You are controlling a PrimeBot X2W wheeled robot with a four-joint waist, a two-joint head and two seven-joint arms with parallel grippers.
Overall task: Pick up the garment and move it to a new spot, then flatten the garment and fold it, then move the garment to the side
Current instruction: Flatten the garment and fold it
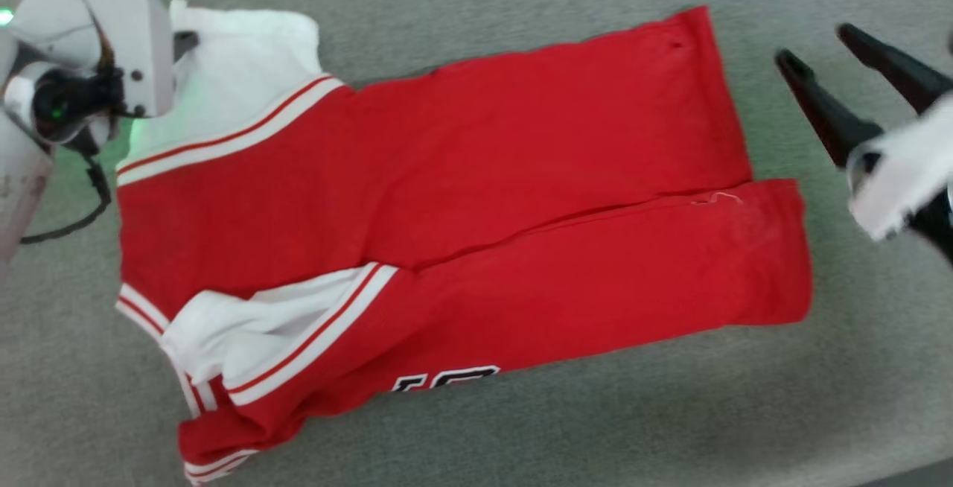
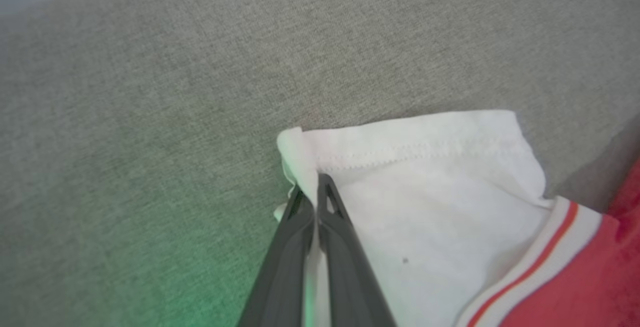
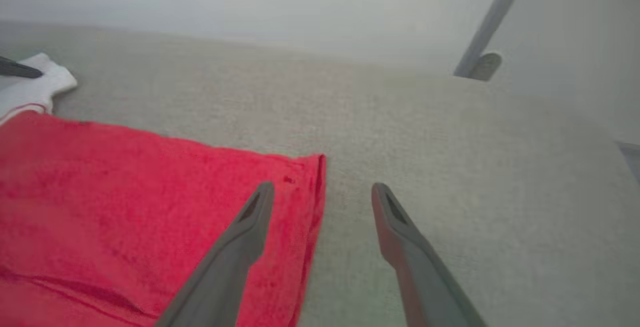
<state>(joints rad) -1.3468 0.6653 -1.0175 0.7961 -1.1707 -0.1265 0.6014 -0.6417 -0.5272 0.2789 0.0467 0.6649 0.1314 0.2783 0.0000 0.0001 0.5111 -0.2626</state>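
The garment (image 1: 461, 196), a red jersey with white sleeves and red-and-white striped trim, lies folded lengthwise on the grey cloth surface, with part of its black lettering showing at the near edge. My left gripper (image 2: 311, 184) is shut on the hem corner of the far white sleeve (image 2: 430, 177); in the head view the pale left arm (image 1: 112, 33) covers that spot. My right gripper (image 1: 815, 44) hovers open just off the jersey's right-hand red hem. In the right wrist view one of its fingers (image 3: 250, 222) is above the garment's red corner (image 3: 305, 172), the other above bare cloth.
Grey woven cloth (image 1: 819, 398) covers the whole surface around the jersey. A grey pole with a foot (image 3: 482, 42) stands beyond the far edge. A black cable (image 1: 82, 211) loops from the left arm. Green light tints the cloth near the left gripper.
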